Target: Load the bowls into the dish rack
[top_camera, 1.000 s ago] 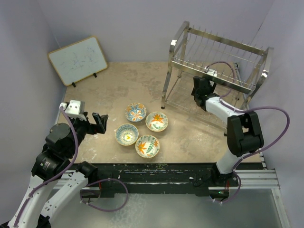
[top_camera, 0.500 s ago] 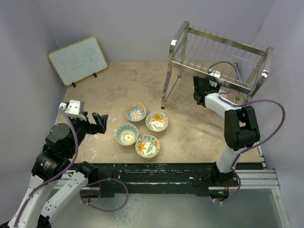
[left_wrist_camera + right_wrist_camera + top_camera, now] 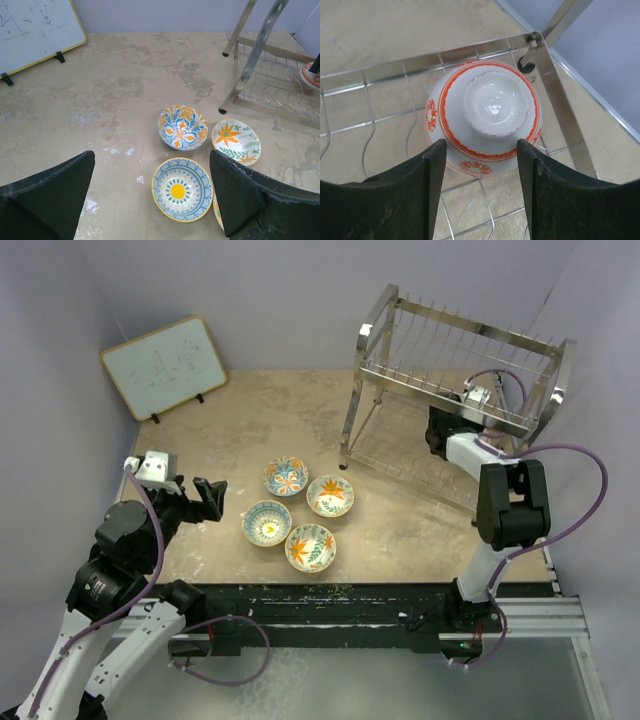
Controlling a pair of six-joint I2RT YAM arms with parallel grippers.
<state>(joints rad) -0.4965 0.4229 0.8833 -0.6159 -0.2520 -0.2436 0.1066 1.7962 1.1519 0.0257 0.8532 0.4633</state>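
Currently, read every clock direction off the top view, with 12 o'clock at the far wall.

1. Right gripper [image 3: 480,145]: it reaches into the lower shelf of the dish rack [image 3: 455,340], toward the shelf's 3 o'clock end. Its jaws stand part-open on either side of the red-orange bowl [image 3: 495,105]. That bowl is upside down over the shelf wires near a corner post, with its foot ring facing the wrist camera. You cannot tell from these views whether the fingers press on the bowl wall or merely flank it.

2. Left gripper [image 3: 210,500]: its jaws are wide apart and hold nothing. It hovers over the table [image 3: 270,410] at the 9 o'clock side.

3. Key relation: four bowls remain on the table. They are the blue-and-orange bowl [image 3: 286,476], the orange-flower bowl [image 3: 330,495], the blue-and-yellow bowl [image 3: 267,523] and the green-leaf bowl [image 3: 311,547]. All are upright and packed close together at 3 o'clock from the left gripper. The blue-and-yellow bowl is nearest to it. Being round, these bowls offer no preferred grip axis. The left arm is clearly the nearer arm, and the dish rack lies at 2 o'clock from the cluster.

4. Change from one second earlier: the right gripper has shifted along the lower shelf toward 3 o'clock. The left arm and the four table bowls have not moved.
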